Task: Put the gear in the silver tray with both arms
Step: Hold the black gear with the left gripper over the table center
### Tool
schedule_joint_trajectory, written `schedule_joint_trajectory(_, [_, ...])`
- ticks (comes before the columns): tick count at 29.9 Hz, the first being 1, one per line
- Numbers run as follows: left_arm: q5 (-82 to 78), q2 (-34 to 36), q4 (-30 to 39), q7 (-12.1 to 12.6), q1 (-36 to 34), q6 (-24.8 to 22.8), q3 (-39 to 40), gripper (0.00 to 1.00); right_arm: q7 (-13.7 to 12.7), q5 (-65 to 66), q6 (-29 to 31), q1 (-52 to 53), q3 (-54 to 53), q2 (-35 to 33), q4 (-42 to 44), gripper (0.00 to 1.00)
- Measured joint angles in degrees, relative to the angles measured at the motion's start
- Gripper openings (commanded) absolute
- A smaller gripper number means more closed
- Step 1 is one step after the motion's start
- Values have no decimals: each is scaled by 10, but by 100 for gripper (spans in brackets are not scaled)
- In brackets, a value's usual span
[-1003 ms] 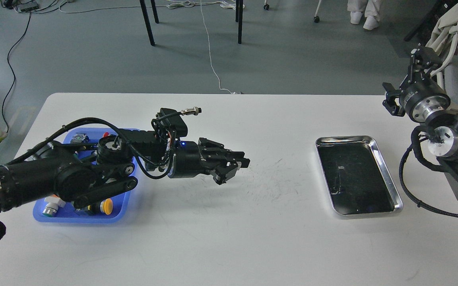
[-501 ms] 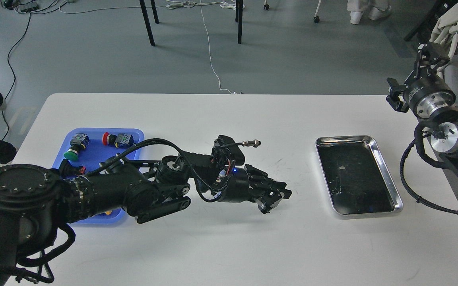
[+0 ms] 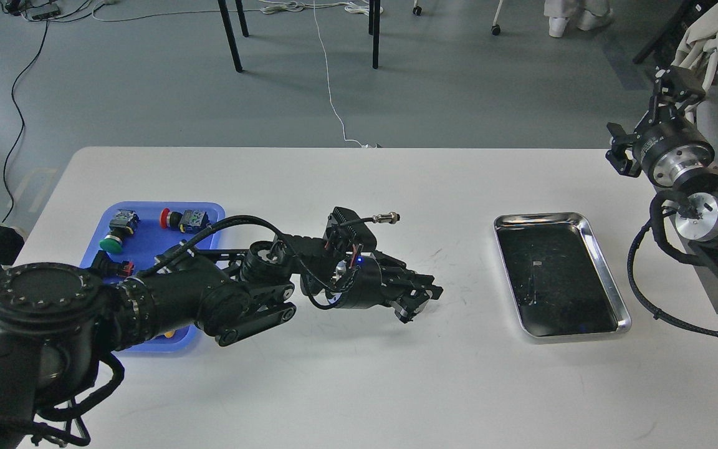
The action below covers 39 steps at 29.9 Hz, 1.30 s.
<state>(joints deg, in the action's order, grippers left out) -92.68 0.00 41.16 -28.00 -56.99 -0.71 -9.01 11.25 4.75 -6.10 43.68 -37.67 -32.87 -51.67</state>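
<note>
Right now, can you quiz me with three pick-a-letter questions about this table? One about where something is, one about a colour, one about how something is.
1. Where is the silver tray?
A. right part of the table
B. on the floor
C. inside the blue tray

2. What colour is the tray holding the buttons?
A. red
B. blue
C. yellow

3. How is the silver tray?
A. full of buttons
B. upside down
C. nothing in it

Answers:
1. A, it lies on the table to the right of the left gripper.
2. B, the blue tray sits at the left with the buttons in it.
3. C, only its dark shiny bottom shows.
</note>
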Motion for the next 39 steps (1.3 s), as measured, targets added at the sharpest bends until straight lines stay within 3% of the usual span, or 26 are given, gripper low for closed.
schedule_joint_trajectory(21, [19, 0, -2, 0, 16, 5, 5, 11, 0, 2, 1, -1, 4, -1, 1, 99])
schedule_joint_trajectory(39, [22, 0, -4, 0, 29, 5, 9, 27, 0, 3, 1, -1, 8, 0, 2, 99])
